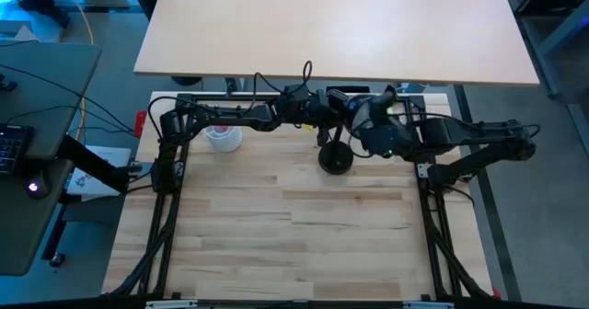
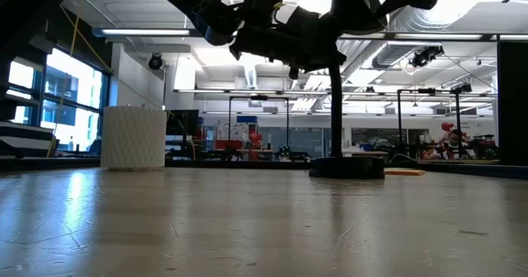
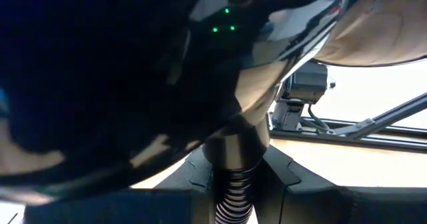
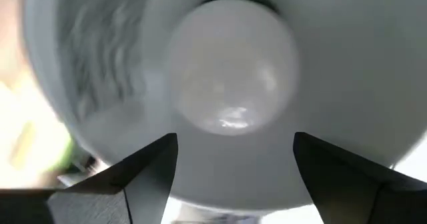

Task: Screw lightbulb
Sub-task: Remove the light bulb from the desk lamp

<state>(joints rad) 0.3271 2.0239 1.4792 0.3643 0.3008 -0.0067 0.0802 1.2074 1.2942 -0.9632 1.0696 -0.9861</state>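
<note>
Near the table's far left corner stands a white ribbed cup [image 1: 223, 138], untouched. Beside it the left arm stretches along the far edge, and the left gripper [image 3: 233, 184] is clamped on the desk lamp's ribbed gooseneck [image 3: 233, 192] just below the glossy black shade [image 3: 167, 71], steadying it. The lamp's round base [image 1: 335, 158] sits near the middle of the far edge.

Further right, the right gripper [image 4: 233, 161] points sideways into the shade's pale interior [image 4: 360, 97]. Its fingers [image 4: 127, 177] are spread wide, one on either side of the lightbulb [image 4: 232, 67], touching nothing. The lightbulb sits in the socket at the shade's centre, its frosted dome facing the camera.

To my eye this is a re-grip between turns, or the end of the screwing. Next, the right fingers would close on the dome and twist again, gently, while the left holds the neck firm.
</note>
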